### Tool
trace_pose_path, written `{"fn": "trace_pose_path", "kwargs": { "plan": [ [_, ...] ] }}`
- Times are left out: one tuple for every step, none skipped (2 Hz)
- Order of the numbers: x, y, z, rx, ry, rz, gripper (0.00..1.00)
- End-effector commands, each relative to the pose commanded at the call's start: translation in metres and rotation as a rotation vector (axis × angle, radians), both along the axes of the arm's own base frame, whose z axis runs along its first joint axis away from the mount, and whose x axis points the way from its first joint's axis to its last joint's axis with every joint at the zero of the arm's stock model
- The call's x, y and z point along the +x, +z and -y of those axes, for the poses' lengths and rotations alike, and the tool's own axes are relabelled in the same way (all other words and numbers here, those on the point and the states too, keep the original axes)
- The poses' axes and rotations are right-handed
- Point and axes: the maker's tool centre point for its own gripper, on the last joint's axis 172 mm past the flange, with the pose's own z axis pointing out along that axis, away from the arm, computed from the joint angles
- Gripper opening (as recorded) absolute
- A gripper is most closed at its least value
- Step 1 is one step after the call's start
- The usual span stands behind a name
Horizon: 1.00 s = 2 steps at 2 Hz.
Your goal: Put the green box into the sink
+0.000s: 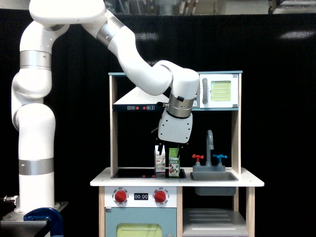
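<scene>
The green box (174,163) stands upright at the right end of the black stovetop (133,173), touching nothing but the counter. A white carton (159,160) stands just to its left in the exterior view. My gripper (170,146) hangs tilted right above the two cartons, its dark fingers spread and open on either side of the green box's top, tips just below its top edge. The sink (214,176) is a grey basin to the right of the box, holding nothing that shows.
A grey faucet (210,143) with red and blue handles rises behind the sink. The microwave (219,91) and hood shelf (138,106) hang behind my wrist. Side posts (114,128) frame the counter.
</scene>
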Motion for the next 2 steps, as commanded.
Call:
{"fn": "trace_pose_path", "kwargs": {
  "plan": [
    [0.004,-0.014,-0.025,0.018,-0.048,-0.007,1.0],
    [0.013,-0.019,-0.058,0.018,-0.048,-0.007,1.0]
  ]
}}
